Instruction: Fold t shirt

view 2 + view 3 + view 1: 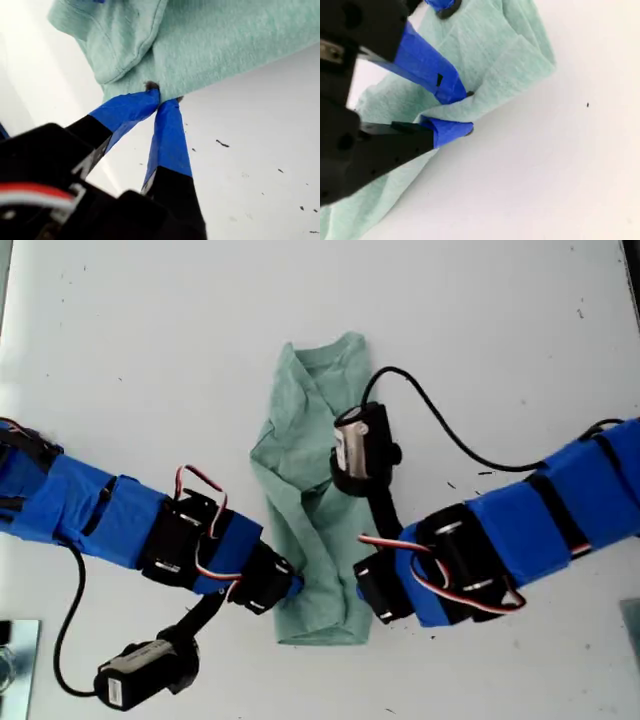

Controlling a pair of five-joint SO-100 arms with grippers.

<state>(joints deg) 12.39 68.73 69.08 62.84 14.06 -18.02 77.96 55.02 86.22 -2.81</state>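
The t shirt [305, 490], pale sage-green, lies on the white table as a narrow crumpled strip, its round neck at the far end. My first gripper [297, 585] comes in from the exterior view's left and touches the cloth's near-left edge. In the first wrist view its blue-taped fingers meet, and my first gripper [165, 97] is shut on the t shirt [210, 45] at the hem. My second gripper [358, 575] reaches in from the exterior view's right. There my second gripper [466, 112] is shut on a raised fold of the t shirt [500, 55].
Both arms' wrist cameras [360, 448] [140, 672] and their black cables [440, 420] hang over the table. A pale, glassy object [15, 655] sits at the exterior view's bottom-left corner. Bare white table [150, 340] surrounds the cloth.
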